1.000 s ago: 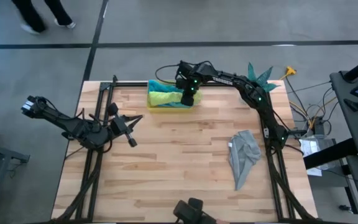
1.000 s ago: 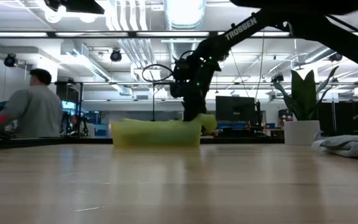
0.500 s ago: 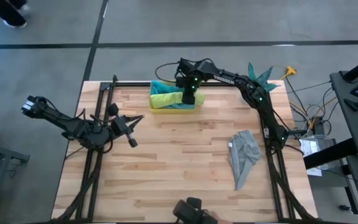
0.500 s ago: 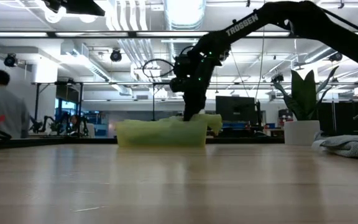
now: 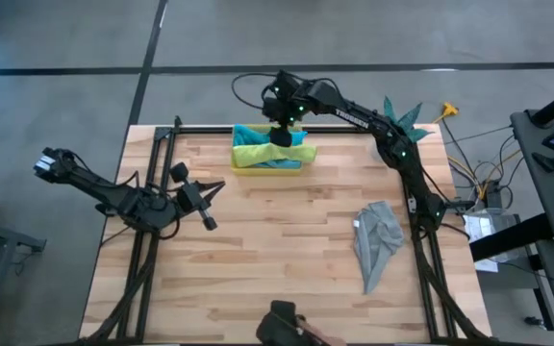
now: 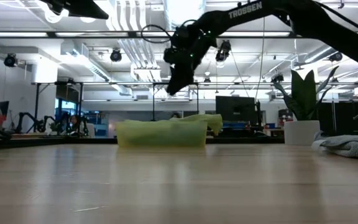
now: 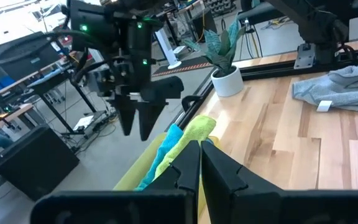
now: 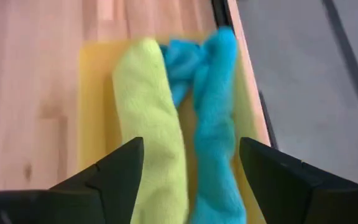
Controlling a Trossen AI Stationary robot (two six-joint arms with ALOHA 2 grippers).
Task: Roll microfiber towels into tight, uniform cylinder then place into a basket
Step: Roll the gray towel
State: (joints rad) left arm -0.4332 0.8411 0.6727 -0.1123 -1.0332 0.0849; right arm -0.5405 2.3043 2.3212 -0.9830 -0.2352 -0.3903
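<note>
Now right gripper (image 5: 282,135) hangs above basket (image 5: 241,166), jaws wide, empty. Grey towel (image 5: 376,237) looks soft, light, floppy; grab an edge w/ a pinch. Left gripper (image 5: 206,190) shut, empty.

overhead, table-level, two wrist cameras, basket (image 5: 267,159) shared

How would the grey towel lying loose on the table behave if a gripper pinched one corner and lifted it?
The grey towel lies crumpled in soft folds, so it would probably drape and hang limp rather than hold shape. It looks thin and light, so likely easy to lift. Pushed across the wooden table, it would likely bunch up rather than slide whole.
</note>
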